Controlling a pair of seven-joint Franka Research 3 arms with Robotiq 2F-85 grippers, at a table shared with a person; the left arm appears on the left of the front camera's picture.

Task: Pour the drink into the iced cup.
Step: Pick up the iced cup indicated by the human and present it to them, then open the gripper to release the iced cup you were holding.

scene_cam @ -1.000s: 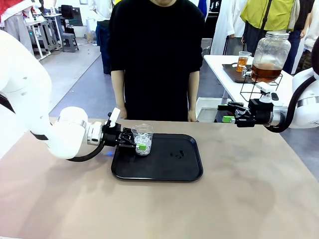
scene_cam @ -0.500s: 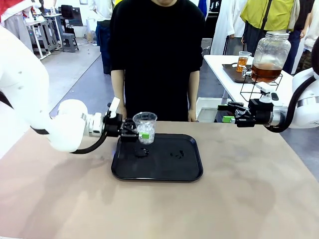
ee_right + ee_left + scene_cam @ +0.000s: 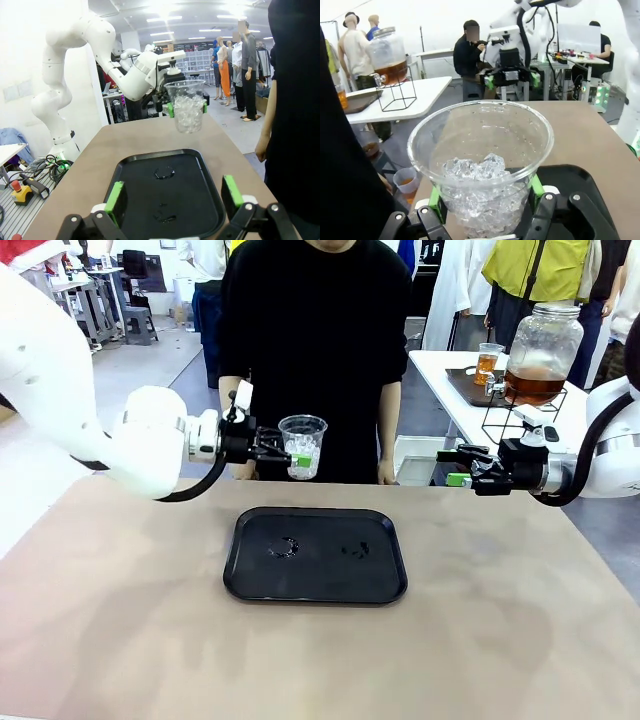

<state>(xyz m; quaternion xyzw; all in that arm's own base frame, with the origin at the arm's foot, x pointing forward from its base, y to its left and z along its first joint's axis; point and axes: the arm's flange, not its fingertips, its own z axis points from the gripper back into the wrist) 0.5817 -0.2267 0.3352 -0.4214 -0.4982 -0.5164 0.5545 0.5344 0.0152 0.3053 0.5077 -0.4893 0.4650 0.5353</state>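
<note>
Up at centre-left of the front view, the left tool (image 3: pixel 297 455) is clenched on the iced cup (image 3: pixel 302 443). Its green pads press the lower wall from both sides, and the clear rim stands free above them. The cup is upright in the air, above the worktop's (image 3: pixel 500 620) far edge and over the far side of the black tray (image 3: pixel 380 580). It is close in front of the person's (image 3: pixel 310 340) dark torso. In the left wrist view the ice (image 3: pixel 477 172) fills only the bottom part, leaving the upper cup open to its round lip.

The tray lies flat in the middle of the worktop, and on its floor are a wet ring and a few droplets. Wide tan surface runs around its raised rim on the left, right and near sides.

The right tool (image 3: pixel 455 468) hangs released at the right of the frame, level with the worktop's far edge and pointing toward the cup, gripping nothing. In its own wrist view the green pads are spread wide, with the tray between them. Open air separates it from the cup, apart from the person's forearm (image 3: pixel 388 430) hanging at the far edge.

The drink (image 3: pixel 530 388) sits in the bottom of a glass jar (image 3: pixel 545 335) on a wire stand (image 3: pixel 500 420). That stand is on a white side table (image 3: pixel 440 370) at upper right, behind the right tool and well apart from the cup.
</note>
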